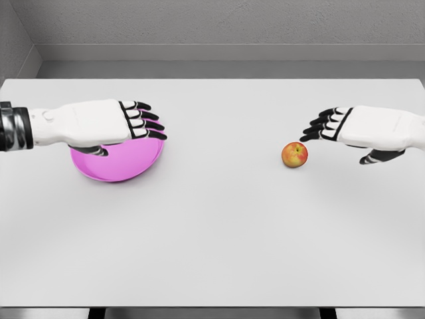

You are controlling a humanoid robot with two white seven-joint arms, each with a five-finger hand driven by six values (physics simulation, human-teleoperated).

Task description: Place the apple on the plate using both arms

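While the apple (295,155) sits alone on the pale counter (212,232), right of centre and well apart from the plate (126,166), the robot's right hand (362,133) hovers just beside it, its dark fingers (319,127) loosely spread, pointing toward the fruit and holding nothing. The nearest fingertips appear to stand just above and to the right of the apple; whether they touch it cannot be told from this view. Across the counter, the left hand (113,126) hangs over the pink plate, palm down, covering its upper half, its fingers extended and relaxed with nothing in them; the thumb shows dark beneath the palm, near the plate's rim, and contact with the plate cannot be confirmed.

The step in hand looks to be the right hand's approach for a grasp, with nothing of the task yet done: the apple is on the counter, not on the plate. To do it well, the hand should settle so that the thumb comes round one side of the fruit and the fingers the other, closing evenly around its widest part. A round apple will likely roll if nudged from one side alone, so a push by the fingertips is the chief risk. The left hand would do best to steady or bring the plate while leaving its centre free to receive the fruit.
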